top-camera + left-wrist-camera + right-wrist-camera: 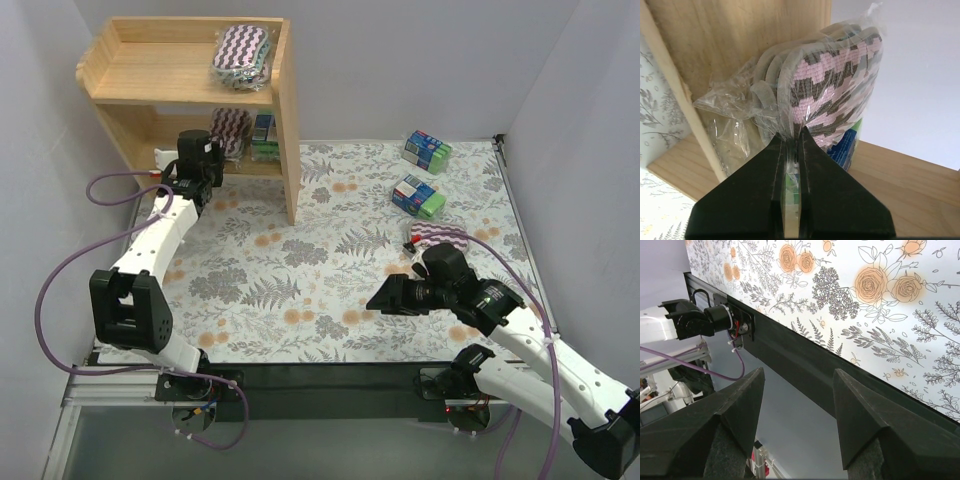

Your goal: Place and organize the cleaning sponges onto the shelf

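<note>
Sponges are split between shelf [285,120] and table [300,270]. At the upper left of my top view, the top tier holds one zigzag pad [241,55] at its right end. The lower tier holds a second pad [835,90] beside a blue-green pack [264,137]. My left gripper [792,132] is pinched on the second pad's wrap. At right, a far pack [427,150], a near pack [418,195] and a third pad [440,236] lie on the table. My right gripper [797,377] has its jaws spread wide

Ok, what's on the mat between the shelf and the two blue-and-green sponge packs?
Nothing; the top view shows bare floral mat from the shelf to the far pack and the near pack.
</note>
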Available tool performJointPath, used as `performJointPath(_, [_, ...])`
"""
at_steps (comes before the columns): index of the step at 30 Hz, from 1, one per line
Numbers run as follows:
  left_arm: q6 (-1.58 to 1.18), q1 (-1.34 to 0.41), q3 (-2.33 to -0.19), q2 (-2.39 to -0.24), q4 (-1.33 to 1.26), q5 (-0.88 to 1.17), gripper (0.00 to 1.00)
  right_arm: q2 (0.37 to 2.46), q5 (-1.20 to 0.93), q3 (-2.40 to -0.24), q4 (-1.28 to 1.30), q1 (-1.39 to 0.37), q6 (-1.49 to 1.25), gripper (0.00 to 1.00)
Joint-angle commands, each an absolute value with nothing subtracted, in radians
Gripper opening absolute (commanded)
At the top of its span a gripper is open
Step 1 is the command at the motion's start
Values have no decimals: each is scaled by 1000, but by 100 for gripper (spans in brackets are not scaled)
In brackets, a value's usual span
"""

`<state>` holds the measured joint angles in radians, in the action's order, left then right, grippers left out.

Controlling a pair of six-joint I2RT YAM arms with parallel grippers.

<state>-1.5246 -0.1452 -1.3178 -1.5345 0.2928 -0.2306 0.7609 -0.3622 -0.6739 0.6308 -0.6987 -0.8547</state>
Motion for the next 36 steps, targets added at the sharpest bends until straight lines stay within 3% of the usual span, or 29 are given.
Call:
performJointPath(1, [-1565,-155,-1351,-1554,276,-192,0,762,-370,-713,632,-680,-825,51])
performJointPath(9, [-1582,-175,-1348,-1548,262,-181,1,772,-376,-719,635,-658,-807,55])
performJointPath(12, [-1562,-173,-1316,-1507,241,-206,27,769,-373,-718,640,-653,-804,58])
performJointPath(16, [-1539,-173,-1292,-1450,242,-180,43,776,-374,-718,643,-643,-795,59])
performJointPath(17, [-1540,-173,-1266,-1433,242,-173,52,776,-373,-721,643,-641,-792,60])
performJointPath(22, [-1519,-172,-1180,-1286,242,-202,70,779,-348,-729,655,-618,-784,69])
performJointPath(27, [-1387,-172,-1155,-1114,268,-144,75,825,-299,-759,686,-525,-720,74])
performJointPath(36, [-1117,-173,-948,-879,420,230,80,1040,-160,-859,673,-31,-686,79])
